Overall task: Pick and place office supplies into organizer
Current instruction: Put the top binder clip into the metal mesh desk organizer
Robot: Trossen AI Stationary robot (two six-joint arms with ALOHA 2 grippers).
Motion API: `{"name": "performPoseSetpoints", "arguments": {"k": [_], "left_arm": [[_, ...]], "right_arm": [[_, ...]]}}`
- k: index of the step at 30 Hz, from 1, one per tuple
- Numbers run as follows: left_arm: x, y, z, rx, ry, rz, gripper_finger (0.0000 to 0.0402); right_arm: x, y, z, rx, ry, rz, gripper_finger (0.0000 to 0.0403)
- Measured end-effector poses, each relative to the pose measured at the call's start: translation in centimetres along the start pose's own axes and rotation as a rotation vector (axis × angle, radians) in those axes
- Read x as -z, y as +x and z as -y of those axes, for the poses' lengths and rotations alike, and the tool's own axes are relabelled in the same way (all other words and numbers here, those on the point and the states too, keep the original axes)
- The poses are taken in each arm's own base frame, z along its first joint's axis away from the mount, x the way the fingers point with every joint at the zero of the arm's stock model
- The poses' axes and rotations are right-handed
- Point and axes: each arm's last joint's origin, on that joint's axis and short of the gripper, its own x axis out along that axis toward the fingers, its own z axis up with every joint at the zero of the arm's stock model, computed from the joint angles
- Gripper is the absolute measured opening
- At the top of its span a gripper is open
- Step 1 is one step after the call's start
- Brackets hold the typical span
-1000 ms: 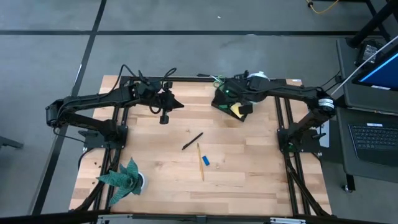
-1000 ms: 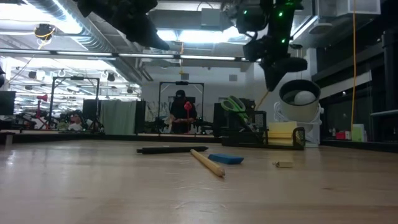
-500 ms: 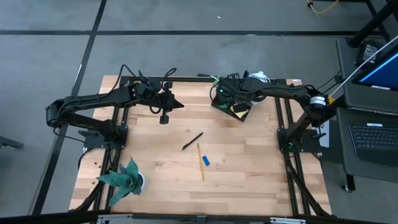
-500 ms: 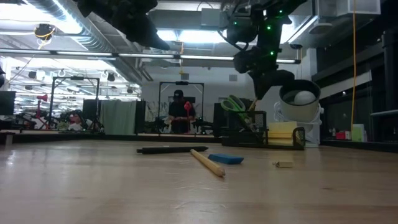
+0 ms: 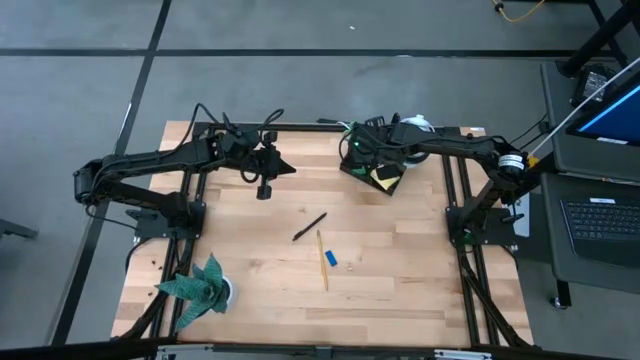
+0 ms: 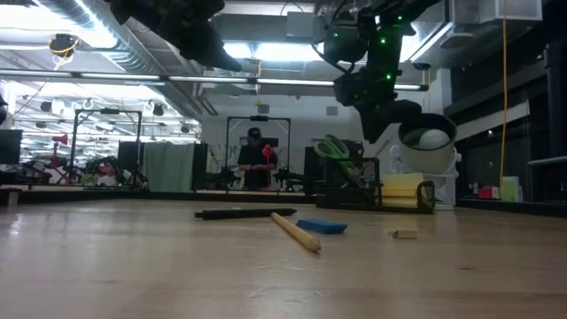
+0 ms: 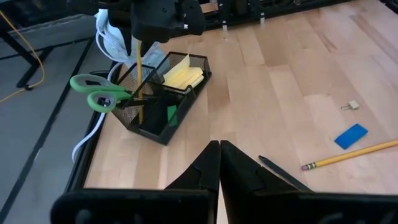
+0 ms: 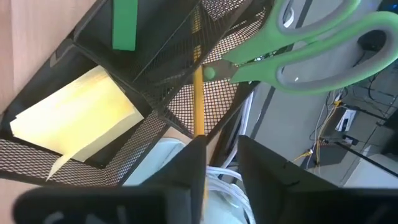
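The black mesh organizer [image 5: 372, 172] stands at the table's far right. It holds green-handled scissors [image 7: 93, 94], a yellow sticky-note pad [image 7: 184, 71] and a small green piece [image 7: 171, 114]. A yellow pencil [image 7: 138, 74] stands in its back compartment, right under my right gripper [image 8: 222, 149], which is open above it. On the table's middle lie a black pen [image 5: 309, 227], another pencil [image 5: 322, 260], a blue block [image 5: 330, 258] and a tiny piece [image 5: 352, 266]. My left gripper [image 7: 219, 163] hangs shut and empty over the far left. My right gripper comes from above, slanting down. One finger [image 8: 188, 167] stands right beside the pencil's upper part [image 8: 198, 121], and the other finger is apart from it. I cannot tell whether that finger touches the pencil. The pencil is nearly upright, its lower end inside the organizer.
A round white device [image 6: 426, 138] with white cables sits just behind the organizer. A green paper plant [image 5: 202, 283] stands at the near left corner. A person [image 6: 257, 158] stands in the room far behind the table.
My right gripper has moved toward the table's left and far edge and a little down, over the organizer's back. The pencil, which hung slanted below it, now stands nearly upright in the back compartment.
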Motion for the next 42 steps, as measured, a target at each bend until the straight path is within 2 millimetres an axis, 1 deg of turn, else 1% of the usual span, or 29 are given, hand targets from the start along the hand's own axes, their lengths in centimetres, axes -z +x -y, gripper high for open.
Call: {"name": "performPoseSetpoints", "arguments": {"k": [5, 9, 11, 13, 17, 18, 21, 27, 31, 35, 37, 40, 42], "left_arm": [[0.0, 0.0, 0.0, 0.0, -0.009, 0.0, 0.0002], [0.0, 0.0, 0.0, 0.001, -0.01, 0.0, 0.0006], [0.0, 0.0, 0.0, 0.001, -0.015, 0.0, 0.0007], [0.0, 0.0, 0.0, 0.001, -0.016, 0.0, 0.0007], [0.0, 0.0, 0.0, -0.002, -0.016, -0.002, 0.0002], [0.0, 0.0, 0.0, -0.002, -0.016, -0.002, 0.0002], [0.0, 0.0, 0.0, -0.001, -0.017, -0.003, 0.0002], [0.1, 0.0, 0.0, 0.001, -0.018, -0.01, 0.001], [0.1, 0.0, 0.0, 0.002, -0.018, -0.014, 0.0018], [0.2, 0.0, 0.1, 0.006, -0.021, -0.025, 0.0036], [0.4, 0.0, 0.1, -0.003, -0.059, -0.05, 0.0049], [1.1, 0.4, 0.1, -0.057, -0.137, -0.132, 0.0069], [1.7, 1.0, 0.2, -0.079, -0.137, -0.21, 0.0081]], "right_arm": [[0.1, 0.0, 0.1, 0.02, 0.0, -0.023, 0.0127], [0.2, 0.0, 0.3, 0.104, 0.037, -0.082, 0.0125], [0.3, -0.5, 0.2, 0.143, 0.077, -0.106, 0.0111], [0.5, -1.3, 0.0, 0.158, 0.108, -0.098, 0.0088], [0.6, -3.3, -0.5, 0.18, 0.163, -0.043, 0.0017], [0.6, -3.9, -0.7, 0.186, 0.175, -0.026, 0.001], [0.7, -5.8, -1.3, 0.211, 0.223, 0.039, 0.0011], [0.6, -10.0, -3.4, 0.23, 0.32, 0.203, 0.0007], [0.5, -12.2, -5.0, 0.21, 0.38, 0.304, 0.0005], [-0.1, -13.7, -6.9, 0.107, 0.424, 0.401, 0.0005], [-0.4, -14.3, -7.8, 0.064, 0.468, 0.434, 0.0007], [-0.8, -15.1, -9.1, 0.012, 0.588, 0.475, 0.0005], [-1.1, -15.4, -10.2, -0.022, 0.666, 0.513, 0.0004]]}}
